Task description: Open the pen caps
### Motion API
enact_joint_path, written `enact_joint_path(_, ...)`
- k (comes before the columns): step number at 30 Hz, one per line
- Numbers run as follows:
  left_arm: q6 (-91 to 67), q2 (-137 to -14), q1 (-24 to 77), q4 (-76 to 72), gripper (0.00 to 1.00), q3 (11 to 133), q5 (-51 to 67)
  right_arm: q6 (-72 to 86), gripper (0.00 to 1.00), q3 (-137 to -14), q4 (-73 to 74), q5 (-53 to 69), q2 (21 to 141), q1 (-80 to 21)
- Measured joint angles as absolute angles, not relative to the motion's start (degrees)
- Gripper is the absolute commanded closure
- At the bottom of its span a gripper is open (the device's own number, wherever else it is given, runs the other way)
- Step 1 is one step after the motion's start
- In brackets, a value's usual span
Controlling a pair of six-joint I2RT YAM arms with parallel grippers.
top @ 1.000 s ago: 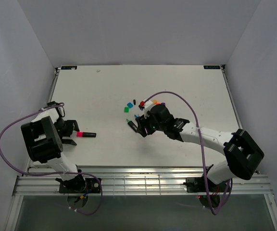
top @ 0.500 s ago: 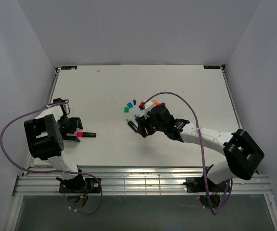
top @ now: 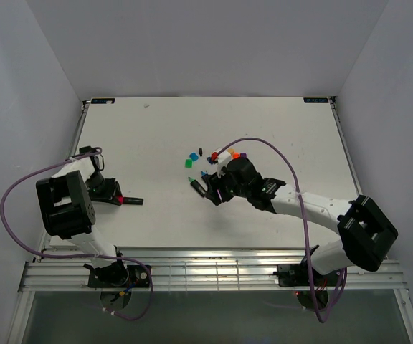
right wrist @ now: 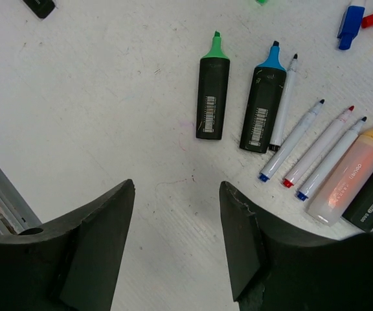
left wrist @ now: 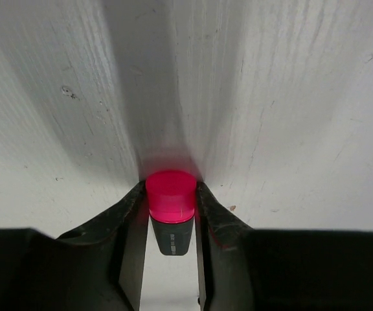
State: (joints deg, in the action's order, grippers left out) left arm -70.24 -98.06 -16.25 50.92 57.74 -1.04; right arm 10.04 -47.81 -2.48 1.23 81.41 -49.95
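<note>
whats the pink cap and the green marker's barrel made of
The pink cap looks like smooth, slightly translucent plastic: it glows evenly. The green marker's barrel seems to be matte black plastic, with a printed barcode and a dull sheen.

wht tbl [right wrist: 109, 97] | blk marker grn tip [right wrist: 212, 91] | blk marker blu tip [right wrist: 263, 107] beside | thin wht pens [right wrist: 318, 146]

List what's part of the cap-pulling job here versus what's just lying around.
Job:
- pink-red cap, on its black marker
- left gripper, pinching that cap
- right gripper, open near the uncapped markers

Lying about:
- green-tipped marker, blue-tipped marker, both uncapped
- thin pens
- loose green cap, loose blue cap
</note>
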Motion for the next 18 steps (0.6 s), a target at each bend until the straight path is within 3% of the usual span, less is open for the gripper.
enact_joint_path(7, -65.56, -97.65, -15.03, 49.98, 1.0, 57.78, -1.21, 10.04, 0.38, -47.99, -0.82, 1.34, 81.19, -49.95)
enact_joint_path(9, -63.11, -97.12, -13.32, 48.77, 1.0, 57.91, -2.33, 10.02, 0.32, -48.6, 0.23, 2.24, 81.21, -49.95)
enact_joint_path(18, -48.25, -83.15, 2.76, 35.68, 1.0, 58.26, 1.78, 8.6, 0.23, -57.08, 1.43, 15.09, 86.13, -50.0)
